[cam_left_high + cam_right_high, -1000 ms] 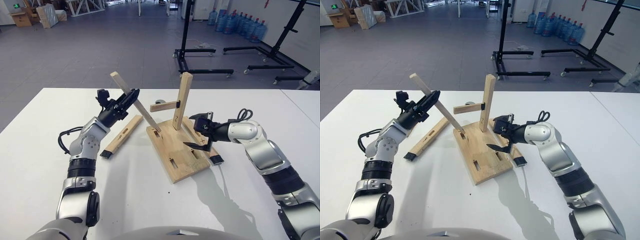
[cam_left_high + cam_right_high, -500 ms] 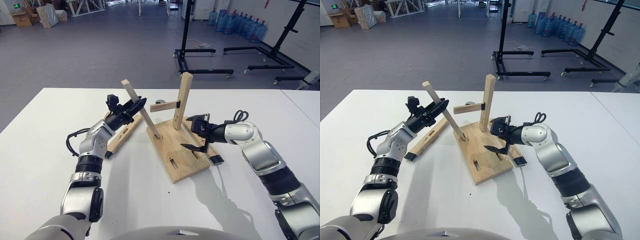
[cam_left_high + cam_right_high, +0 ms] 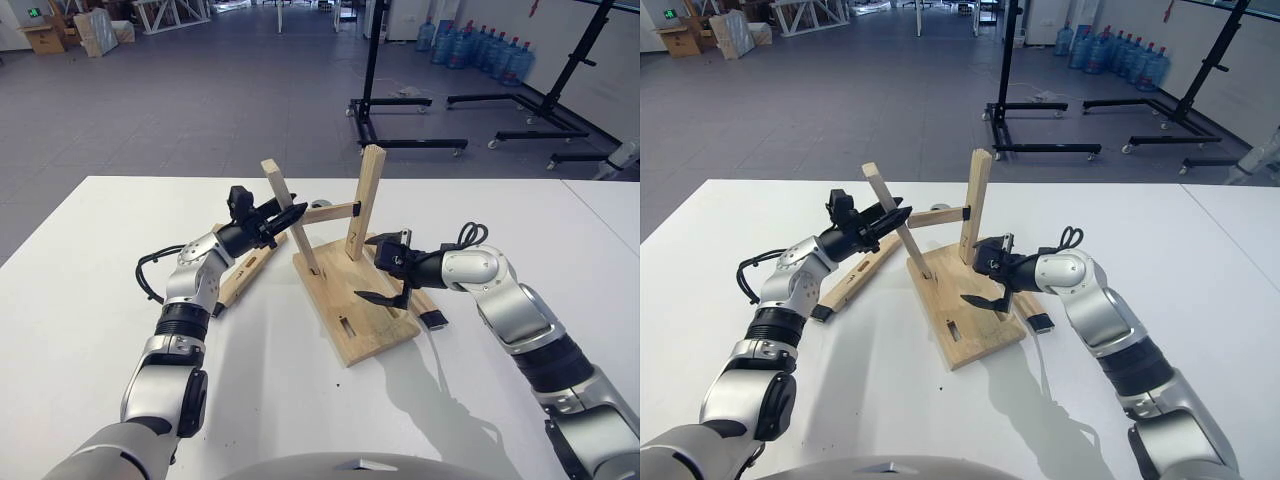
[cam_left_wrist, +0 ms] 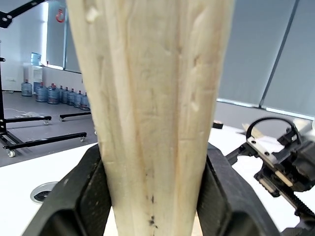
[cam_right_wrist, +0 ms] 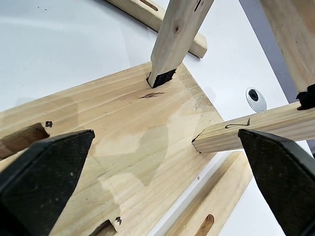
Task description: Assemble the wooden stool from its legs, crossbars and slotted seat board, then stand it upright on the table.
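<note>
Approx. half done. Flat slotted pale-wood seat board (image 3: 365,318) lies mid-frame w/ upright wooden leg (image 3: 366,200) and short crossbar (image 3: 330,211) fitted. Tilted wooden leg (image 3: 305,250), left of centre, sits in its slot, pinched by left gripper (image 3: 285,216). Right gripper (image 3: 383,268), fingers spread, hovers over board. Left loose leg (image 3: 238,282) and right loose leg (image 3: 425,308) remain unfitted.

I record bright, even overhead light across the white table (image 3: 80,300); shadows on it are soft-edged and fall toward me. The floor (image 3: 150,90) behind reads dimmer.
</note>
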`<control>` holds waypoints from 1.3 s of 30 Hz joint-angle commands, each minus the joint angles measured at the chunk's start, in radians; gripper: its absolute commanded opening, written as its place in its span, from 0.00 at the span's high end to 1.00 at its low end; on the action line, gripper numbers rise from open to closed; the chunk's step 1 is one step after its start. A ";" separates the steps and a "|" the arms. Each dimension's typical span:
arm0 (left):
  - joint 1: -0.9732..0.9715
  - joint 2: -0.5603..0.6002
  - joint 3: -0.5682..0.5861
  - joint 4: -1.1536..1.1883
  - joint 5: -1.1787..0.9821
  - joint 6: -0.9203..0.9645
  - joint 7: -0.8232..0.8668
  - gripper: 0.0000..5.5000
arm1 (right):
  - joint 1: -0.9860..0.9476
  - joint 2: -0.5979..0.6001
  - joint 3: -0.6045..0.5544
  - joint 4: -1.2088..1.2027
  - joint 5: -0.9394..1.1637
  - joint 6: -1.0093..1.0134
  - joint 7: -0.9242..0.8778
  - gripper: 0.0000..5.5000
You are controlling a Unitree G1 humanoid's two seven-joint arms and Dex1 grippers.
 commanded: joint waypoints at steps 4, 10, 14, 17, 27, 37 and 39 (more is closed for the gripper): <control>0.048 0.003 -0.044 -0.016 0.057 0.028 -0.001 0.62 | 0.005 0.004 0.010 -0.019 -0.001 0.013 -0.006 0.02; 0.048 0.004 -0.021 -0.023 0.031 0.058 0.004 0.62 | -0.034 -0.006 -0.022 -0.021 0.008 0.014 -0.011 0.02; 0.042 0.004 -0.016 -0.020 0.033 0.064 0.004 0.62 | -0.156 0.007 -0.087 -0.021 0.026 0.018 -0.036 0.02; 0.041 0.003 -0.016 -0.018 0.037 0.063 0.003 0.62 | -0.290 0.073 -0.116 -0.027 0.022 0.005 -0.112 0.02; 0.037 -0.011 -0.029 -0.017 0.047 0.057 0.006 0.62 | -0.489 0.195 0.043 0.197 -0.342 -0.189 -0.453 0.02; 0.041 -0.024 -0.039 -0.032 0.047 0.058 0.009 0.62 | -0.448 0.282 0.108 0.462 -0.375 -0.323 -0.484 0.02; 0.042 -0.029 -0.041 -0.035 0.048 0.058 0.012 0.62 | -0.398 0.300 0.146 0.543 -0.391 -0.357 -0.489 0.02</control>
